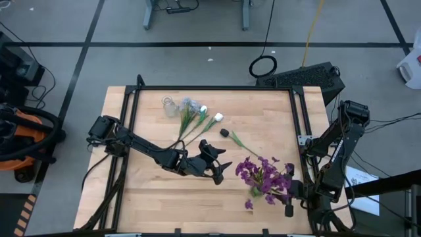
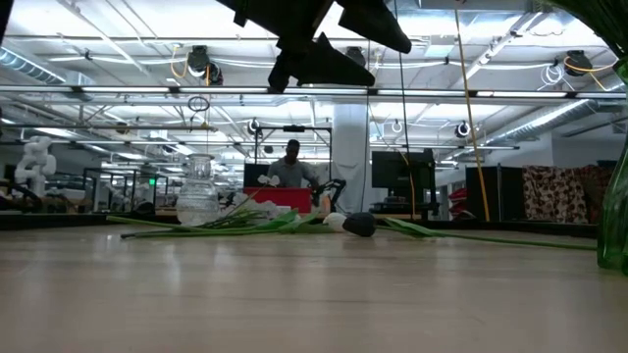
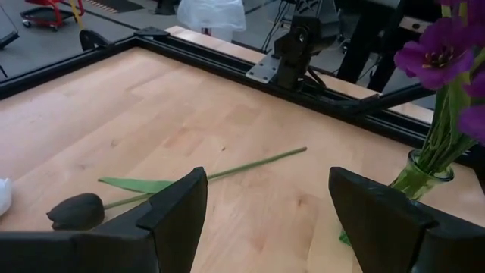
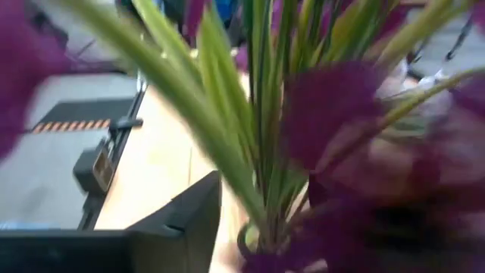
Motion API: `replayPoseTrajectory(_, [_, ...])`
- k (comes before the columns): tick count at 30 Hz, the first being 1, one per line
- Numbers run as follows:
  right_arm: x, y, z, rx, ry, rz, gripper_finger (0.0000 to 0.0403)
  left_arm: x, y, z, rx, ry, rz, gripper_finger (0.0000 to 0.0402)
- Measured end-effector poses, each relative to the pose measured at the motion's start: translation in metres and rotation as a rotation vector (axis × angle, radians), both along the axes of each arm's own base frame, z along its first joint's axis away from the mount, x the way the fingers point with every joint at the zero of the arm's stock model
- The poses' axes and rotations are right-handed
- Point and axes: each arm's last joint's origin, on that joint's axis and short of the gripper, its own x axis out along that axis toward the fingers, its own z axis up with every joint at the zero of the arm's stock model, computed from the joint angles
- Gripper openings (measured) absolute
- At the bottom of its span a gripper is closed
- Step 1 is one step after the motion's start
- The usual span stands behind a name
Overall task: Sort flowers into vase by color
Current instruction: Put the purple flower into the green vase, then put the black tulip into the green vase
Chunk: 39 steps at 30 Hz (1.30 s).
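a pale wooden surface [image 1: 151,191] framed in black rail sits on a grey floor crossed by dark lines, with a lit workshop and a person [image 2: 291,165] behind. the left claw [image 1: 220,172] hovers mid-surface, fingers spread and empty, near a dark tulip [image 3: 76,210] lying flat. the white flowers [image 1: 200,118] lie beside a clear glass vase [image 1: 171,105] at the far side. the purple flowers [image 1: 263,176] stand in a green vase [image 3: 420,178]; the right claw [image 1: 288,210] is just beside them, and i cannot tell its grip.

Robotics lab hall, ceiling lights [image 2: 196,61] on exposed trusses, monitors [image 2: 402,169], framed wooden table [image 1: 158,197]
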Motion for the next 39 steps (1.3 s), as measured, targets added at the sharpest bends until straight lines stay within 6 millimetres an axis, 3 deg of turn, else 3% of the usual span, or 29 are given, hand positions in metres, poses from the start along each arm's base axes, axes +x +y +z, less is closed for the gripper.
replayPoseTrajectory(8, [-0.006,-0.009,-0.005,0.048,0.158,0.037,0.0264,0.000,0.000,0.000,0.001,0.005,-0.001,0.0281])
replayPoseTrajectory(13, [-0.010,-0.016,-0.008,0.066,0.248,0.040,0.0288,0.000,0.000,0.000,0.002,0.006,-0.004,0.0281])
replayPoseTrajectory(26, [-0.023,-0.042,-0.023,0.070,0.427,-0.181,0.0280,0.000,0.000,-0.001,0.023,0.019,-0.015,0.0281])
replayPoseTrajectory(39, [-0.029,-0.057,-0.072,0.149,0.394,-0.324,0.0260,-0.002,-0.005,-0.002,0.023,0.032,-0.051,0.0281])
